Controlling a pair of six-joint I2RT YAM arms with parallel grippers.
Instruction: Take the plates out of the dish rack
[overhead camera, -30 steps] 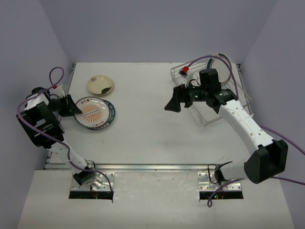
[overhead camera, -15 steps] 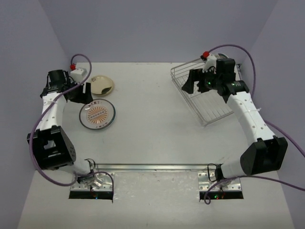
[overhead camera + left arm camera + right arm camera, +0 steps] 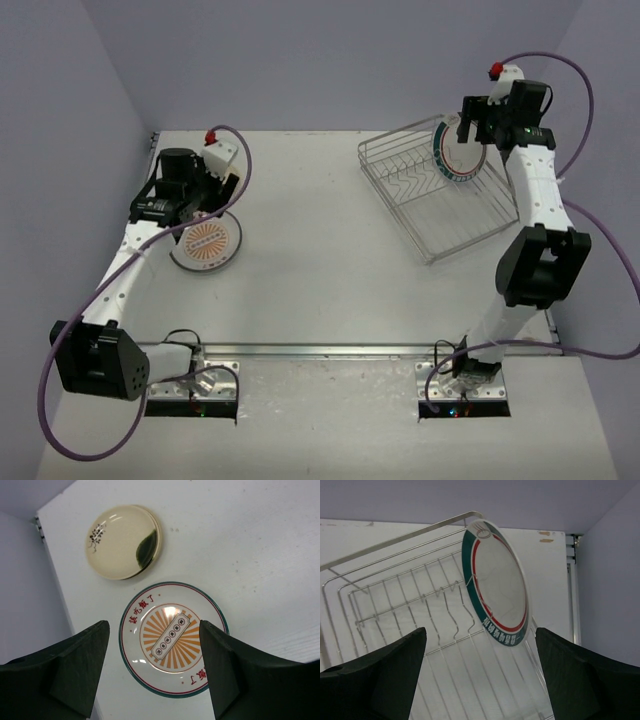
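Since a cream round plate (image 3: 122,541) & a sunburst-patterned plate (image 3: 172,637) lie on the desk (image 3: 260,540), one green-rimmed white plate (image 3: 497,597) is left in the silver wire rack (image 3: 395,540), left fingers (image 3: 75,675) & right fingers (image 3: 380,675) spread.

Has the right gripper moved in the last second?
Yes. The right gripper swung from left of the dish rack to the rack's far right corner, by the plate standing there.

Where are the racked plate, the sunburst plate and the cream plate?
racked plate (image 3: 498,586), right wrist view, its white centre.
sunburst plate (image 3: 170,637), left wrist view, its orange centre.
cream plate (image 3: 117,542), left wrist view, its glazed middle.
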